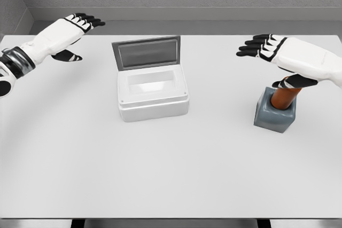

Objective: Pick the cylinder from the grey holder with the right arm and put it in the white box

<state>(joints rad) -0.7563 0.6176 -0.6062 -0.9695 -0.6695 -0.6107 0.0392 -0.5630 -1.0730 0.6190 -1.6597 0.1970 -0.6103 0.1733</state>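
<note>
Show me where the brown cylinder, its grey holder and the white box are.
cylinder [283, 97], head view, on its exposed side.
grey holder [273, 116], head view, front face.
white box [155, 109], head view, front wall.

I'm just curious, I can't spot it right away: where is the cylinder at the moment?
In the head view, the brown cylinder stands in the grey holder on the table's right side, just under the right hand, right of the white box.

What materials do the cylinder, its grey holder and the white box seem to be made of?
Cylinder: matte reddish-brown, perhaps wood or plastic; no shine.
Grey holder: dull blue-grey block, likely plastic or rubber.
White box: smooth white plastic by its look, with soft highlights on its rounded edges; its raised lid is grey.
</note>
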